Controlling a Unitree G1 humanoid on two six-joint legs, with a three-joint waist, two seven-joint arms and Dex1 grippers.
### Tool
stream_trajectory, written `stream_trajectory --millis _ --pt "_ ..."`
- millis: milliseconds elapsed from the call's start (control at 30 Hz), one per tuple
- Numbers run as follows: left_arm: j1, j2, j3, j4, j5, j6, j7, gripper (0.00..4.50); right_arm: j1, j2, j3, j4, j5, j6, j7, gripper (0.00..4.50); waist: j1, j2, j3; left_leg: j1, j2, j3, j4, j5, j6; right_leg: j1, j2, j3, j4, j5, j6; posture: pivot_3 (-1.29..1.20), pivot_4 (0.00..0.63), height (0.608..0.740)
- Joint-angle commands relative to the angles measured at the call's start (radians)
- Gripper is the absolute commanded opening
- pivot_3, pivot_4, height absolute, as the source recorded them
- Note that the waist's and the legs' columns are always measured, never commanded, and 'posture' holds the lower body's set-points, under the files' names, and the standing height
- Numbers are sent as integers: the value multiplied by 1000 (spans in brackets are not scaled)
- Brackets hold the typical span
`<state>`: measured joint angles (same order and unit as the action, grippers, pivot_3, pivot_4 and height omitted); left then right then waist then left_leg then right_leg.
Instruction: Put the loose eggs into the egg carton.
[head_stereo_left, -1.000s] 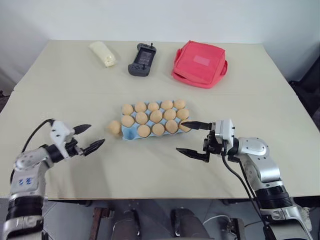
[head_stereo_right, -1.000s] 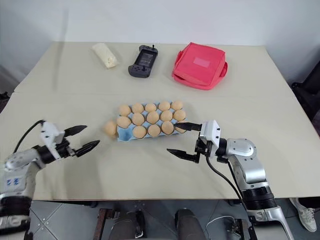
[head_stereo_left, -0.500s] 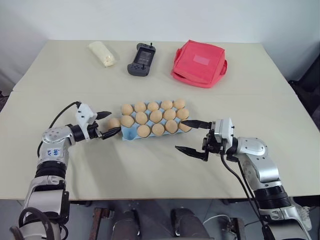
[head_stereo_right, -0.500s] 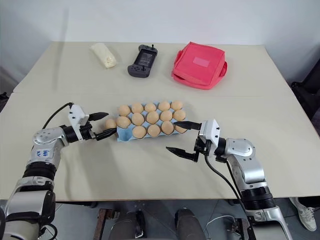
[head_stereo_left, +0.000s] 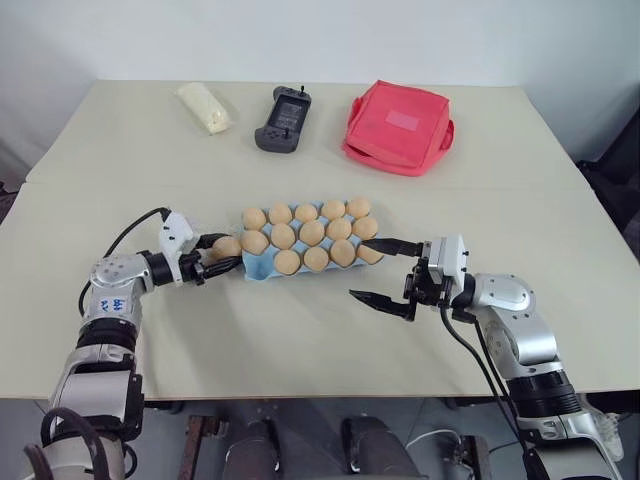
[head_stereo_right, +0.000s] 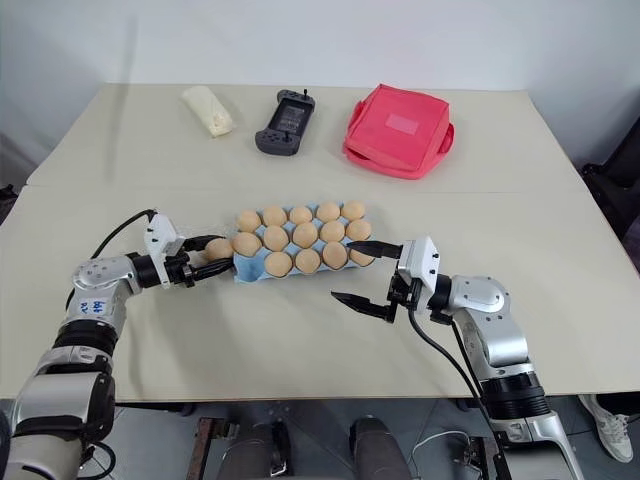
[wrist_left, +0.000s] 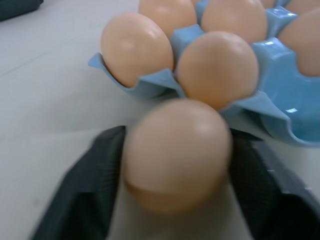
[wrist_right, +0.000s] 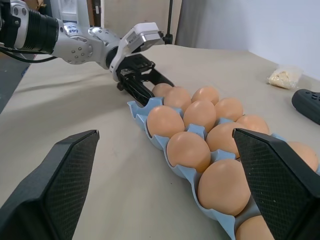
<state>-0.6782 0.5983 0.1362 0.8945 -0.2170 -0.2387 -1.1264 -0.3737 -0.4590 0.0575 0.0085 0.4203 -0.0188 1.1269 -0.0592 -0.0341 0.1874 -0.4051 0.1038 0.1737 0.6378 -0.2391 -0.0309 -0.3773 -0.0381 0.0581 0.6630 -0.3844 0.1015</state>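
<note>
Left gripper (head_stereo_left: 222, 256) closes on loose egg (wrist_left: 176, 152) beside egg carton (head_stereo_left: 262, 265)'s left end; wrist view confirms egg between fingers. Right gripper (head_stereo_left: 383, 272) wide open, empty.

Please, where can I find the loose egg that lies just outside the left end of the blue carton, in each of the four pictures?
Left eye view: the loose egg is left of centre, at the egg carton's left end, in the left gripper.
Right eye view: same place.
Left wrist view: large, between that gripper's two black fingers.
Right wrist view: at the carton's far end, by the left gripper.
Shared landmark: the carton's blue end.
</note>
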Motion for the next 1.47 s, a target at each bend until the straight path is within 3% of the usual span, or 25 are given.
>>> stream_trajectory --millis 33,233,500,667,867,1067,1233,1467 --pt "45 26 58 -211 -121 109 -56 2617 -3 -5 -17 -29 13 -5 0 4500 1 0 0 0 0 0 0 0 0 0 0 0 0 0 0 0 150 740" --pt "127 11 23 -508 -165 253 -45 2617 -5 -2 -15 -23 17 -1 5 4500 3 0 0 0 0 0 1 0 0 1 0 0 1 0 0 0 150 740" --pt "121 -44 -29 -510 -143 293 -9 2617 5 -11 -8 -47 30 29 11 4500 -1 0 0 0 0 0 8 -1 1 2 0 1 4 1 1 0 150 740" --pt "121 -31 -2 -477 -139 264 20 3816 9 -14 -17 -62 30 45 8 4500 0 0 0 0 1 -3 7 -1 1 1 1 1 4 1 1 0 150 740" --pt "195 26 35 -565 -150 275 32 3816 7 -23 -25 -48 30 47 15 4500 -2 0 0 0 0 -3 7 -1 2 1 0 2 3 1 1 0 150 740" --pt "434 158 156 -795 -196 346 44 3816 -5 -51 -53 -4 15 33 9 4500 -3 0 0 0 2 -5 5 -3 1 1 -2 2 1 1 1 0 150 740" --pt "565 143 254 -915 -239 381 132 3816 12 -70 -87 48 22 13 32 4500 4 0 0 0 3 -7 5 -4 1 2 -5 1 0 0 1 0 150 740" --pt "646 114 275 -996 -233 382 205 3816 -3 -68 -113 135 0 -46 20 4500 1 0 0 0 0 -6 4 -5 4 3 -7 1 -1 1 1 0 150 740"
